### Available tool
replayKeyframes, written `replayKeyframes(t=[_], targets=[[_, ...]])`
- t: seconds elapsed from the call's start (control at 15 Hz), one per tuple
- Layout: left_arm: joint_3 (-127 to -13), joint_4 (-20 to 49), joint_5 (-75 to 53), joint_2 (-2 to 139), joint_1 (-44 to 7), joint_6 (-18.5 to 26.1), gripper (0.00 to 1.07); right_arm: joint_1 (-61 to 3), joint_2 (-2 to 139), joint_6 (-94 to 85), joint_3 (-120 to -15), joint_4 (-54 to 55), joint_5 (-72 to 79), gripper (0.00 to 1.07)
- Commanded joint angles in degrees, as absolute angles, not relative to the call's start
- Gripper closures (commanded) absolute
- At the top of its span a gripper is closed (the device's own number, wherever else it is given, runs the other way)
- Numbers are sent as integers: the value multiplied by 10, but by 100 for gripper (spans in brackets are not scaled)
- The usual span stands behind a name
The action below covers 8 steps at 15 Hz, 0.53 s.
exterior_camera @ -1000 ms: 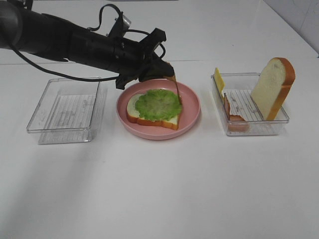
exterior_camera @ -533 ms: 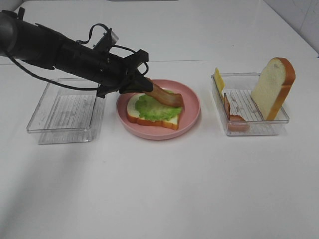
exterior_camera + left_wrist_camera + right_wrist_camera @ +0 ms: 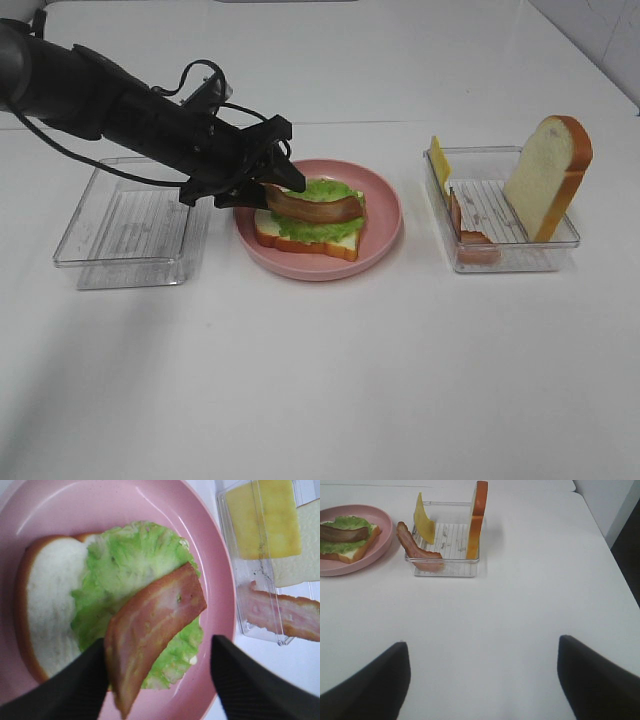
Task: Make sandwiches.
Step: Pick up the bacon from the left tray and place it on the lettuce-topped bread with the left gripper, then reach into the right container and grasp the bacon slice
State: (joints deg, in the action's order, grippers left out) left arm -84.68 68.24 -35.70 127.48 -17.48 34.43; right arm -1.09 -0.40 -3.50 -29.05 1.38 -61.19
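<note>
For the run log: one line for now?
bacon strip on lettuce | left gripper open | right gripper open, empty | cheese slice in tray

High overview, close wrists, plate point(image 3: 383, 218) apparently shared

Bacon strip point(image 3: 312, 208) now down on lettuce point(image 3: 322, 230)

**Our right gripper point(image 3: 482, 645) hangs over the white table point(image 3: 530, 595), jaws spread wide with nothing between them.**
Farther off we see the clear tray point(image 3: 445, 570): a cheese slice point(image 3: 425, 525) leans at its left end, a loose bacon strip point(image 3: 412, 545) droops over its near left corner, and an upright bread slice point(image 3: 476, 525) stands at its right end. Left of the tray, the pink plate point(image 3: 345, 569) carries a flat bread slice point(image 3: 342, 556), lettuce point(image 3: 345, 522) and a laid bacon strip point(image 3: 342, 533).
</note>
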Motion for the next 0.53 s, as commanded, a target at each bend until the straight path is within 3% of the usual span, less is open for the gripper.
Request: replayKeyframes(t=[0.07, 0.27, 0.4, 0.53], targets=[[-852, 670, -327, 1238, -173, 345, 24, -7, -12, -40, -290, 14, -606, 32], [-852, 539, -293, 1161, -173, 342, 24, -7, -12, -40, -290, 14, -606, 32], [-852, 456, -307, 1113, -173, 316, 24, -7, -12, -40, -290, 14, -606, 32], [-852, 346, -347, 1047, -173, 237, 24, -7, -12, -40, -290, 14, -606, 32]])
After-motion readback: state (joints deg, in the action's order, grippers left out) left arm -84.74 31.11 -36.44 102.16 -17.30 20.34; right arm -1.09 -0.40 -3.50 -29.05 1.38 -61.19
